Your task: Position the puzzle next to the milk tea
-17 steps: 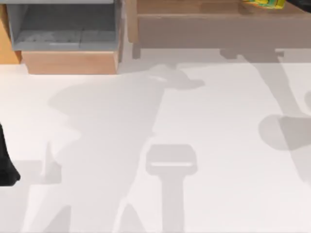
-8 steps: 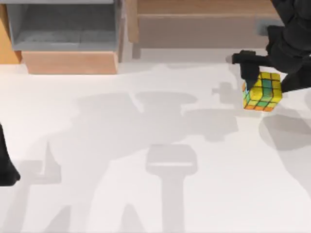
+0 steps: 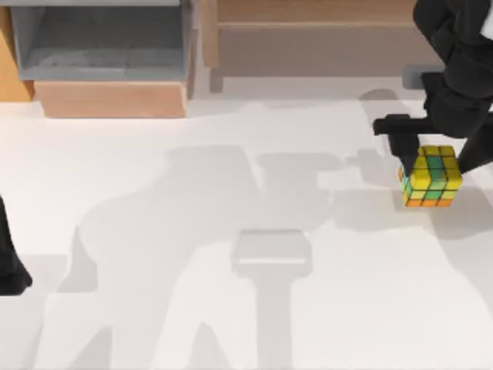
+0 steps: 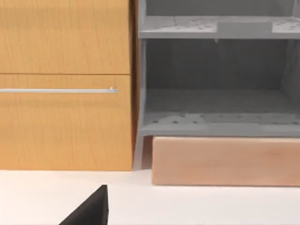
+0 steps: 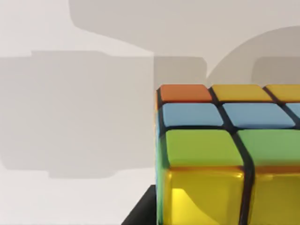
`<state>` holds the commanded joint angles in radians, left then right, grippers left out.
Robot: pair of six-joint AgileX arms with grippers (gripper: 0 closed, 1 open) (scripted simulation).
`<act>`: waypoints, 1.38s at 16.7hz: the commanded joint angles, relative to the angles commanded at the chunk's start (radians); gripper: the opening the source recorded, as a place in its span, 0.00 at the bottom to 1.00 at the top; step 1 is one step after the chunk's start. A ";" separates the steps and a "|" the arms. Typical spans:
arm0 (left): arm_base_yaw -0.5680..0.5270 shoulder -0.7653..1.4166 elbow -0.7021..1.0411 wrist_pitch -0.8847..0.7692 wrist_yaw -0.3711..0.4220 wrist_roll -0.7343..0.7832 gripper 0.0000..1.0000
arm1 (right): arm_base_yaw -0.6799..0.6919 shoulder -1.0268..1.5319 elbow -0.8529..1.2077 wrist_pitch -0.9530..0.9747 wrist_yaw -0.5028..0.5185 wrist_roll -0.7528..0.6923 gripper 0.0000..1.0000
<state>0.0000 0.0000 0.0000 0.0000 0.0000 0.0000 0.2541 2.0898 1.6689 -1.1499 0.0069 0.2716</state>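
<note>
The puzzle [image 3: 431,177], a mostly yellow cube with green, teal and orange tiles, is at the right side of the white table. My right gripper [image 3: 433,158] reaches down from the back right and is shut on it. In the right wrist view the puzzle [image 5: 225,150] is very close, with orange, blue, green and yellow tiles facing the camera. The milk tea is out of view. My left gripper [image 3: 9,266] stays parked at the table's left edge, and a dark part of it [image 4: 89,213] appears in the left wrist view.
A grey open shelf unit [image 3: 100,46] on a pale wooden base [image 3: 112,99] stands at the back left, beside an orange wooden cabinet [image 4: 65,84]. A brown wooden bench [image 3: 316,38] runs along the back. Arm shadows cross the white tabletop [image 3: 231,308].
The puzzle went from the back bench at the top right down toward the table in my right gripper, moving forward and slightly right over the last half second. The left arm stayed still.
</note>
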 joint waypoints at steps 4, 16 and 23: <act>0.000 0.000 0.000 0.000 0.000 0.000 1.00 | 0.002 0.002 0.001 0.002 0.010 -0.002 0.00; 0.000 0.000 0.000 0.000 0.000 0.000 1.00 | 0.065 -0.061 0.000 0.070 0.029 -0.043 0.00; 0.000 0.000 0.000 0.000 0.000 0.000 1.00 | 0.006 0.004 -0.043 0.074 0.001 -0.003 0.00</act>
<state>0.0000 0.0000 0.0000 0.0000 0.0000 0.0000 0.2601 2.0940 1.6257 -1.0764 0.0077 0.2685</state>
